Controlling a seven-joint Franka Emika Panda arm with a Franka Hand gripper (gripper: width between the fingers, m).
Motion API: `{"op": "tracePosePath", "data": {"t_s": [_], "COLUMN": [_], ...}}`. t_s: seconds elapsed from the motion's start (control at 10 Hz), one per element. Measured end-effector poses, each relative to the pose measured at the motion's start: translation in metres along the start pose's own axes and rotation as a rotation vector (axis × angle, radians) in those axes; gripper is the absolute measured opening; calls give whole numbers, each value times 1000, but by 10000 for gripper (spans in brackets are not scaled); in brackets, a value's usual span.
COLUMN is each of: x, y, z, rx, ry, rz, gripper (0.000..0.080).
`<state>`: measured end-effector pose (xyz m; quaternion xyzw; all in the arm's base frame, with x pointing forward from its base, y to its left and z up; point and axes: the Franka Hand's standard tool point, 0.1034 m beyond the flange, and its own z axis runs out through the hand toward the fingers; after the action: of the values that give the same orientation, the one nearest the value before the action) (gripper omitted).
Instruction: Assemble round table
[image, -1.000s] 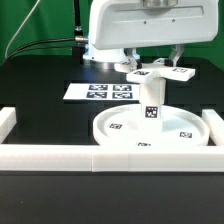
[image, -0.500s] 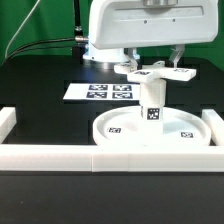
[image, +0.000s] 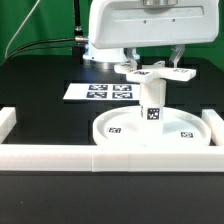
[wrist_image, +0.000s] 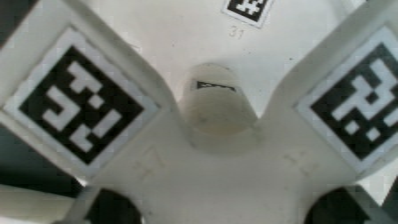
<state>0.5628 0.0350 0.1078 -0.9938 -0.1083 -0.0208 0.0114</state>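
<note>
The white disc top (image: 120, 128) lies flat at the front of the table. The short cylinder leg (image: 152, 102) stands upright on its middle, with a tag facing the camera. The cross-shaped base (image: 156, 72) sits on top of the leg, arms level. My gripper (image: 155, 62) is right above it, with a finger on each side of the base, shut on it. In the wrist view the base (wrist_image: 214, 130) fills the picture, with tagged arms on both sides. My gripper (wrist_image: 222, 205) shows only as dark fingertips (wrist_image: 111, 207) at the edge, against the part.
The marker board (image: 100, 92) lies behind the disc, towards the exterior view's left. The long white border rail (image: 60, 155) runs along the front, with end blocks at both sides. The arm's white body (image: 150, 25) hangs over the back of the table.
</note>
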Motion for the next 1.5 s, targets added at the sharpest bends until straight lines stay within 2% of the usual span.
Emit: {"op": "tracePosePath", "data": {"t_s": [0.1,0.3,0.9,1.5], "x": [0,-2,-1,-1], "y": [1,-1,-3,-3], "z": [0,0,1,1], "rx": [0,23,66,96], "ry": [1,31,56,48], "rz": [14,260,884,1242], "gripper": [442,442,442,442]}}
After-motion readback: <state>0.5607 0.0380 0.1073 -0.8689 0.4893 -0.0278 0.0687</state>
